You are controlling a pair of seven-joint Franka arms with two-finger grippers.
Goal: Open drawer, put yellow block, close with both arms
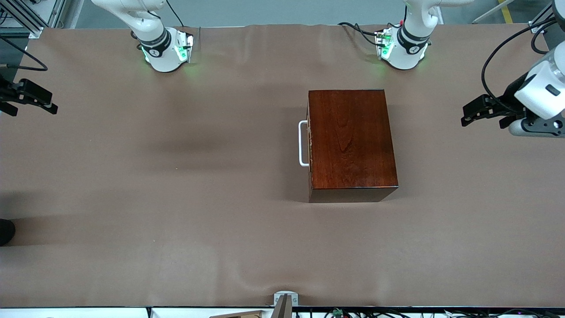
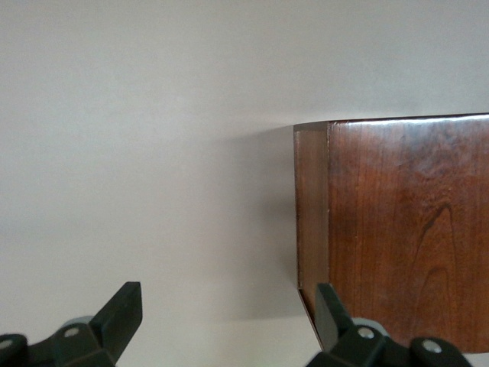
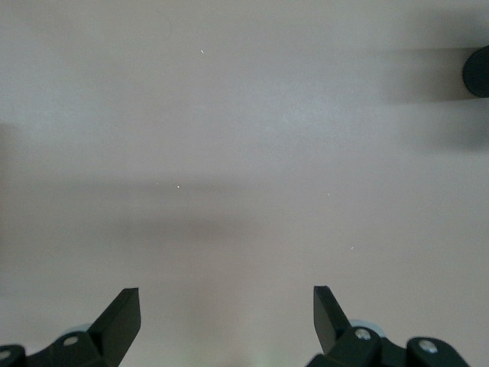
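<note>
Landmark: the wooden drawer box (image 1: pixel 351 141), on the bench (image 1: pixel 176 198) toward the left arm's end.

Nearest the front camera: only bare bench cloth. A dark round object (image 1: pixel 5 231) sits at the bench edge toward the right arm's end, well apart from the box.

The box itself: drawer shut, front flush with the case. The white handle (image 1: pixel 303 143) is on the face turned toward the right arm's end. In the left wrist view the top and one side panel of the box show, no gap visible.

Yellow block: not visible anywhere on the bench in any view. It may lie inside the shut drawer or out of frame; cannot tell. So the scene fits either a drawer about to be opened or one shut again with the block inside. No move is fixed by this.

Left gripper (image 1: pixel 485 112): hangs over the bench edge at the left arm's end, well apart from the box, fingers (image 2: pixel 122 313) spread wide, holding nothing.

Right gripper (image 1: pixel 33 99): over the bench edge at the right arm's end, far from the handle, fingers (image 3: pixel 122 317) likewise spread, nothing between them. Both arms wait.

Judgement, if opening is what stands: the handle is a thin bar set close to the face; the box looks free-standing, so a pull may drag it unless the other arm braces the case.
</note>
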